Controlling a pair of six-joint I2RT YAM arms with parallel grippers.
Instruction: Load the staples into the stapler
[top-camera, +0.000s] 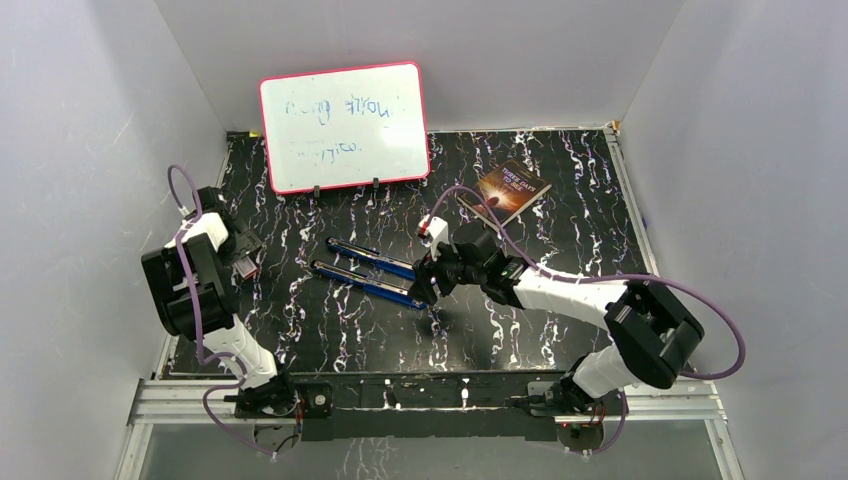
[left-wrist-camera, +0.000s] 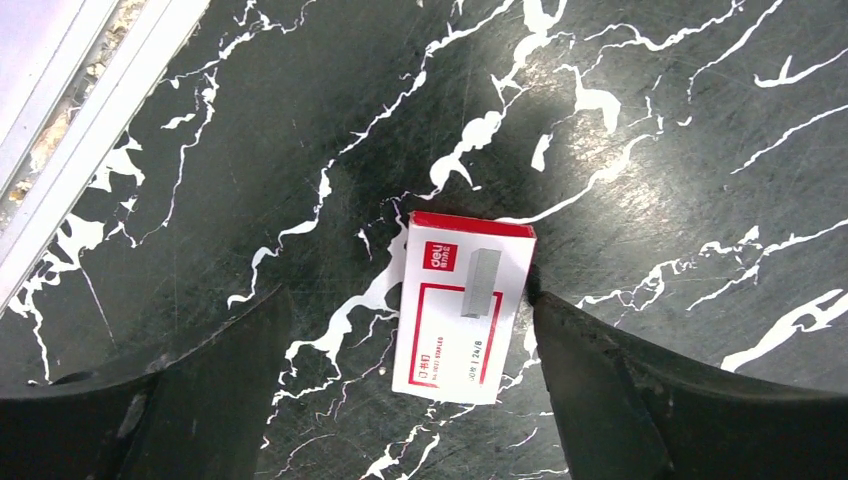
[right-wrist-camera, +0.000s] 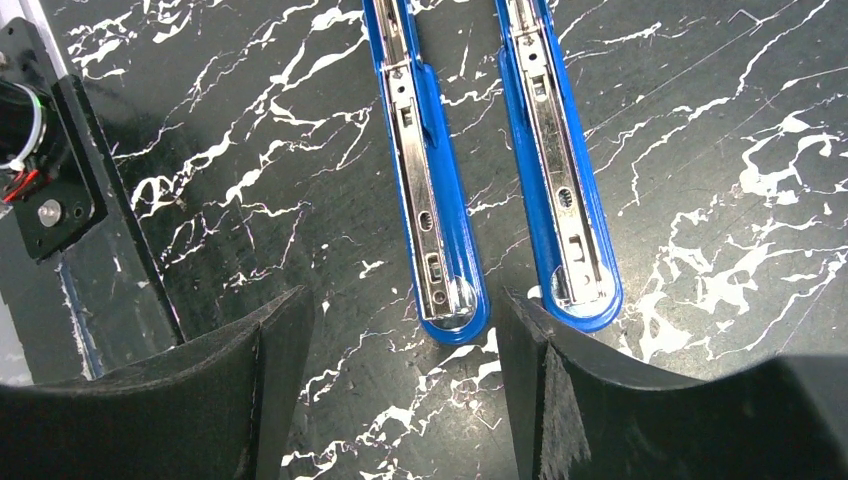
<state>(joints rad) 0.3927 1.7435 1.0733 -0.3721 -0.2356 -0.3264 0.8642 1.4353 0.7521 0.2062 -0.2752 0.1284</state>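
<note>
Well, no loose staples show anywhere; presumably they sit inside the box (left-wrist-camera: 462, 305), which lies flat on the worktop (left-wrist-camera: 700, 150) well off to the left of the staplers (top-camera: 375, 272). The left tool (left-wrist-camera: 410, 320) hangs over that box, fingers spread to either side of it, pinching nothing. The right tool (right-wrist-camera: 405, 320) is spread too, straddling the rounded end of one of two separate blue staplers, which lie open with their metal channels up. I'd expect a staple strip to be featherlight, slick and brittle. It would snap if bent, so pinch its long sides gently, near the middle. The card box looks light and crushable; take it across its narrow width.
</note>
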